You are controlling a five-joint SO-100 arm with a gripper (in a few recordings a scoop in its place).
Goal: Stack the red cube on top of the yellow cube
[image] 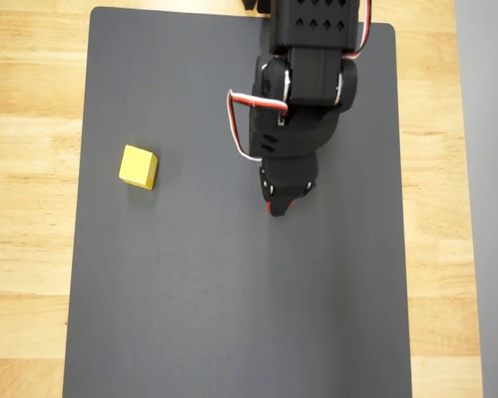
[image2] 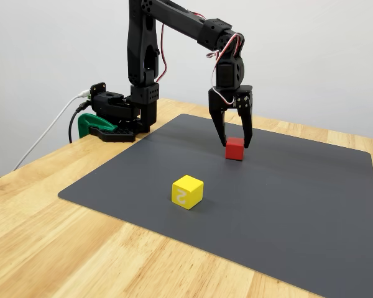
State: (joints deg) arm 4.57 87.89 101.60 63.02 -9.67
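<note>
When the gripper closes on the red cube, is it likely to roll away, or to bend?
The red cube sits flat on the dark mat, so it should stay put rather than roll. Its straight edges suggest it is stiff. The open gripper straddles it, so an off-centre squeeze might twist it slightly.

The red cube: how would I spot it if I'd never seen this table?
Find the dark mat on the wooden table, then the black arm. The red cube sits on the mat between the arm's open jaws; the yellow cube lies alone, nearer the front.

Bare mat [image2: 286, 205] lies between red cube [image2: 234, 149] and yellow cube [image2: 188, 191].
</note>
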